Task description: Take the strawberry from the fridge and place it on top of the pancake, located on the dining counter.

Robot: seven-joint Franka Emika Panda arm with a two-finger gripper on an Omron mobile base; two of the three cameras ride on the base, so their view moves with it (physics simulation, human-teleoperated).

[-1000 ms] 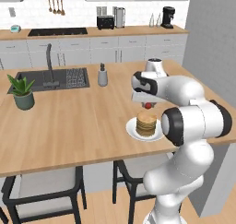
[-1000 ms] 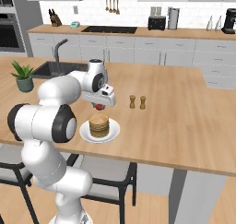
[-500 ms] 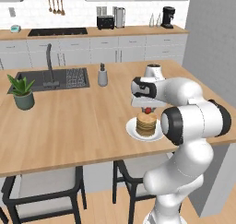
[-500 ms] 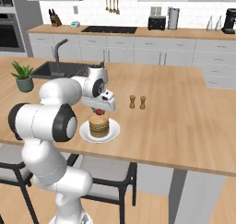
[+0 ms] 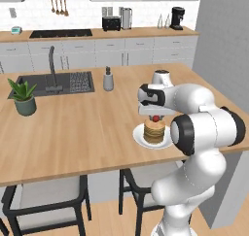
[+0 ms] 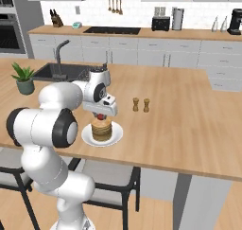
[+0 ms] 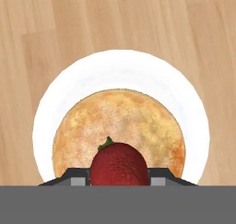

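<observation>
Hand view: strawberry (image 7: 119, 164) sits clamped between the claw (image 7: 119, 176) tips, directly above the pancake (image 7: 119, 131), which rests centred on a white plate (image 7: 50, 103). From this view I cannot tell whether the berry touches the stack or hangs just over it.

Left base view: claw (image 5: 155, 116) points straight down over the pancake (image 5: 154, 131), with the strawberry (image 5: 155, 118) held red at its tips just above the stack. Plate (image 5: 139, 138) lies on the light-wood table (image 5: 87, 128), near the table's front edge and toward its right end. Table surface is pale wood with visible grain. Dark inset sink (image 5: 53, 82) with tap (image 5: 51, 65) sits toward the rear left; a potted plant (image 5: 23, 97) stands at the left, a grey soap dispenser (image 5: 108, 79) just right of the sink. Two grey-seated stools (image 5: 46, 196) tuck under the front edge.

Right base view: two small brown shakers (image 6: 141, 104) stand on the table (image 6: 189, 125), right of the plate (image 6: 115, 136) and apart from it. Behind, a white-cabinet wall counter (image 6: 142, 44) carries a stove top (image 6: 113, 30), toaster (image 6: 160, 23) and coffee maker (image 6: 233, 22); utensils (image 6: 113, 4) hang on the white tiled wall.
</observation>
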